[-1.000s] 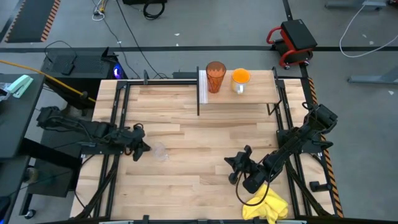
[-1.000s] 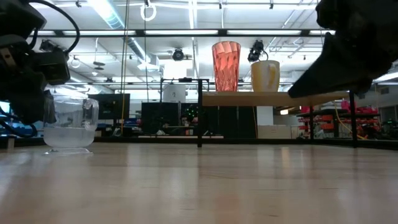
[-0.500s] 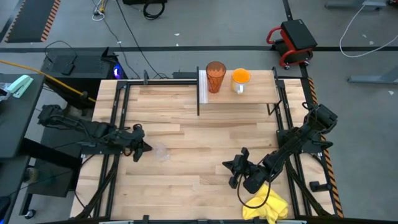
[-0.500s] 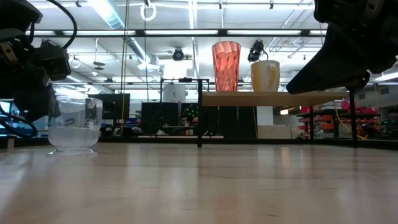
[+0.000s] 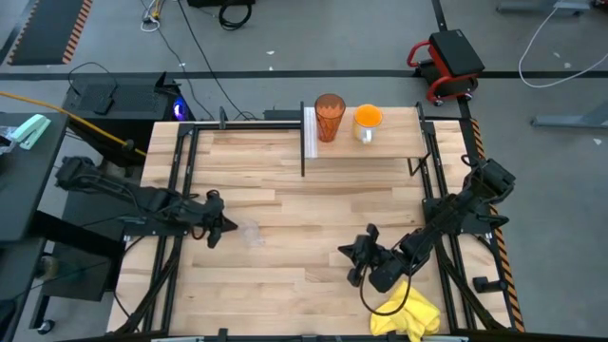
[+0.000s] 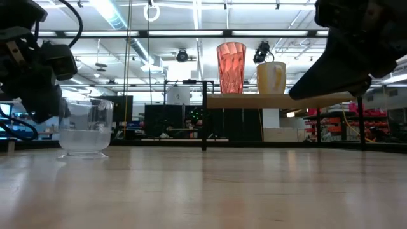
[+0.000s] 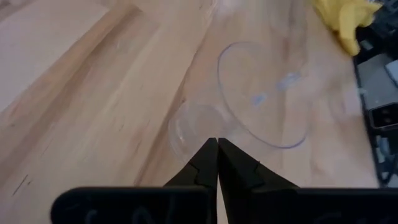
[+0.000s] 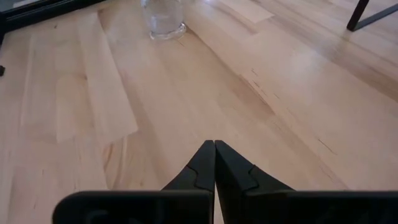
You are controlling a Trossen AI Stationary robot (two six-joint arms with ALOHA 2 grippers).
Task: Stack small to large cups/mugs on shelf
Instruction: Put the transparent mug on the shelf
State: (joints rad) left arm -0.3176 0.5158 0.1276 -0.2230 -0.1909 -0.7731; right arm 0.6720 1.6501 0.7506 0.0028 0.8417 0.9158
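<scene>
Your left gripper (image 7: pixel 216 144) has its fingers pressed together at the rim of the small clear glass (image 7: pixel 261 93), which stands on the tabletop (image 5: pixel 313 199) right in front of the tips; whether the rim is pinched between them, you cannot tell. Well beyond sits the shelf (image 5: pixel 389 147), carrying the dark-orange tumbler (image 5: pixel 329 117) and the orange cup (image 5: pixel 367 121). Your right gripper (image 8: pixel 214 149) waits closed and empty. You look to be pushing the glass along the tabletop: keep pushing gently.
</scene>
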